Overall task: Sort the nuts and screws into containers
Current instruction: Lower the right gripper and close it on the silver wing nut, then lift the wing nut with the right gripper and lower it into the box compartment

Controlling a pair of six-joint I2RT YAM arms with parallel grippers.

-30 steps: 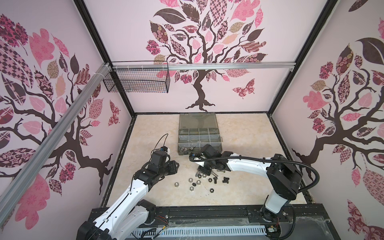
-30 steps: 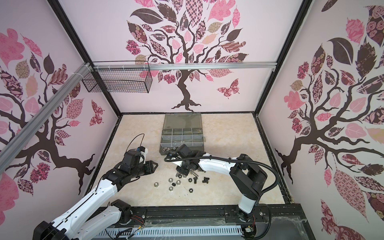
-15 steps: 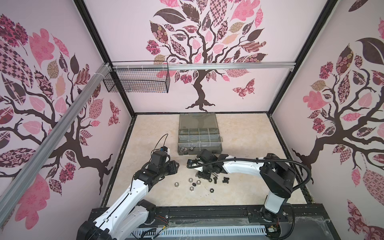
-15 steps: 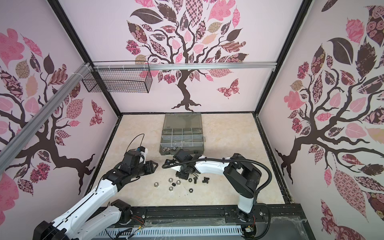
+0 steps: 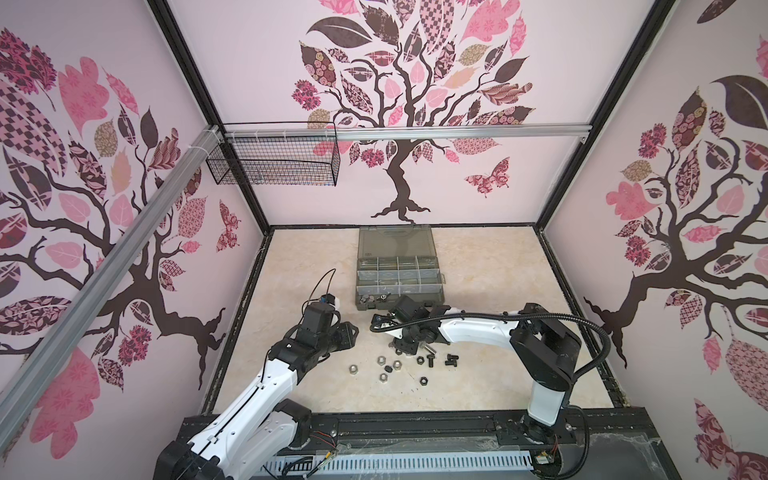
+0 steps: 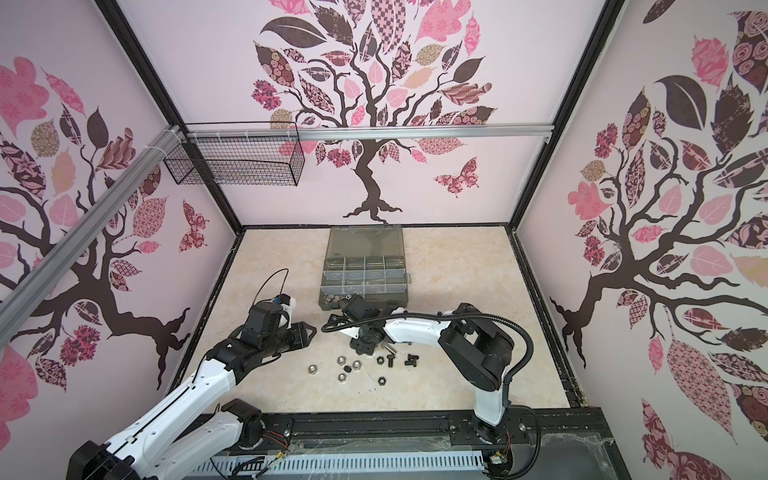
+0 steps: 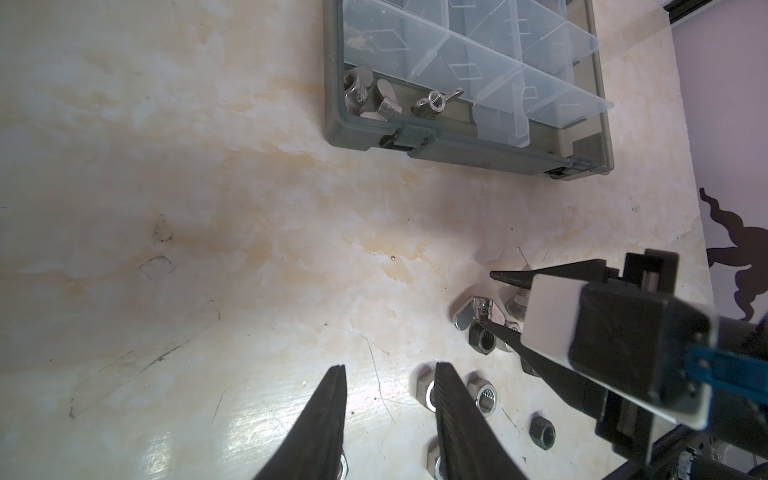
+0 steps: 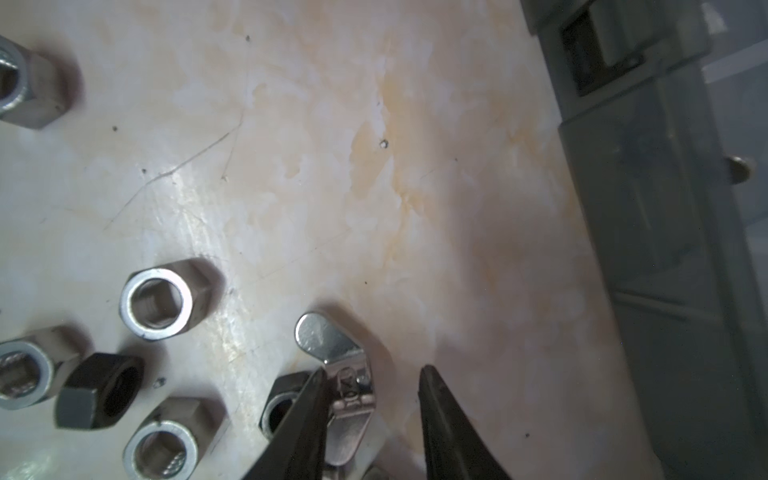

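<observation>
Loose nuts (image 5: pixel 380 360) and black screws (image 5: pixel 430 358) lie scattered on the table in front of the containers (image 5: pixel 428 275), the compartments of a smoky-grey organiser case. Wing nuts (image 7: pixel 434 102) lie in its near corner compartment. My right gripper (image 8: pixel 374 370) is open and low over the table, straddling a silver wing nut (image 8: pixel 328 340). One finger touches it; the other stands apart. In both top views this gripper (image 5: pixel 401 347) (image 6: pixel 360 347) is at the far edge of the scattered pieces. My left gripper (image 7: pixel 390 366) is open, with nothing between its fingers, left of the pile (image 5: pixel 353 332).
The case's lid (image 5: pixel 395 241) lies open flat behind the compartments. A black wire basket (image 5: pixel 274 162) hangs on the back rail, high at the left. Silver hex nuts (image 8: pixel 156 303) and a black nut (image 8: pixel 99 390) lie close to the right fingers.
The right arm has come down over the loose pieces. The left arm has not moved.
</observation>
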